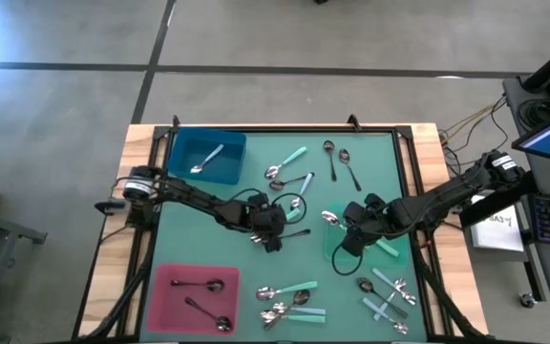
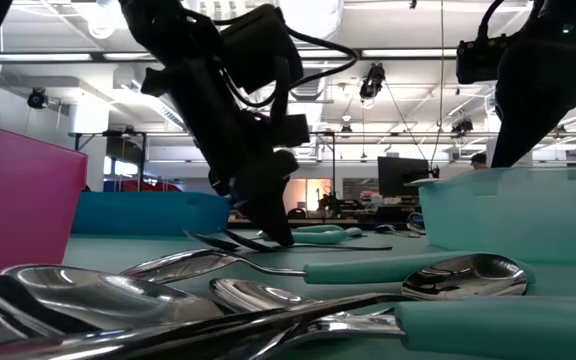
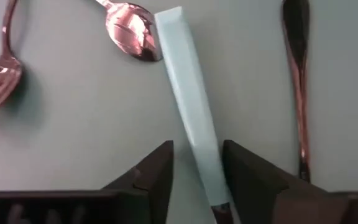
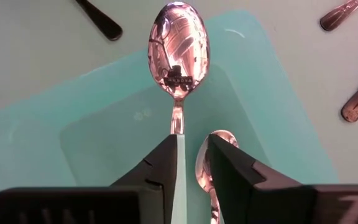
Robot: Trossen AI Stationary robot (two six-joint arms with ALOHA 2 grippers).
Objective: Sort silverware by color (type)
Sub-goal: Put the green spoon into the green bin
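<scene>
In the left wrist view my left gripper (image 3: 197,149) is open and down at the table mat, one finger on each side of a mint-green spoon handle (image 3: 188,93) that lies flat. It sits at the table's middle (image 1: 273,234). My right gripper (image 4: 191,140) is part open around a mint-handled spoon whose shiny bowl (image 4: 178,53) points away from it, over the green tray (image 4: 272,124). A second spoon (image 4: 213,162) lies in that tray. The right gripper (image 1: 349,234) is at the tray's left end. My right gripper has the spoon's mint-green handle (image 4: 179,162) between its two fingers, just behind the metal neck, with the fingers lying along the spoon. The spoon sticks out ahead of the fingers, bowl facing up, leaning on the green tray's rim.
A blue tray (image 1: 184,143) with one silver spoon sits at the far left. A pink tray (image 1: 165,287) with black-handled spoons sits at the near left. Loose spoons lie far of centre (image 1: 337,162), near centre (image 1: 289,306) and near right (image 1: 390,296). A black-handled spoon (image 1: 297,232) lies beside the left gripper.
</scene>
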